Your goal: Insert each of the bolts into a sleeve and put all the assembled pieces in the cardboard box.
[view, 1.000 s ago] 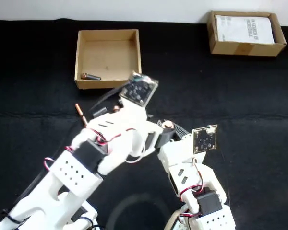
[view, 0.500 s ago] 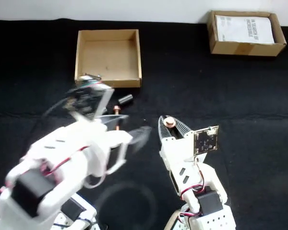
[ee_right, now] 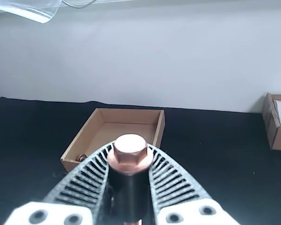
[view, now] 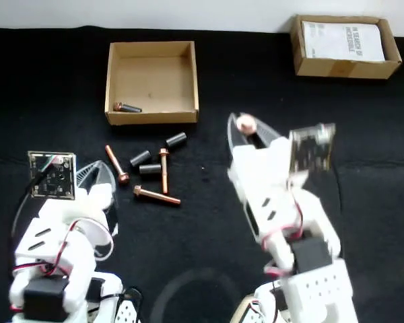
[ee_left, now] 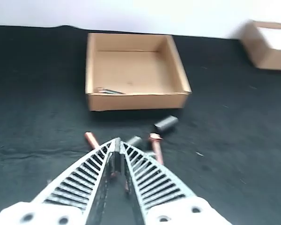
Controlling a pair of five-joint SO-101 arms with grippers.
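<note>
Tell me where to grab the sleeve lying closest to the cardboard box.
Take the sleeve mid-length, bringing the empty left tool straight down, jaws across its curved sides. It lies on its side, nothing touching it, so both sides look reachable.

Soft, even light; white wall [ee_right: 187, 56] bright, black table [view: 370, 134] matte and dark, cardboard box [view: 153, 117] evenly lit inside

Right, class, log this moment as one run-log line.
left gripper shut, empty | right gripper shut on bolt | cardboard box: one assembled piece | loose: three bolts, three sleeves
</note>
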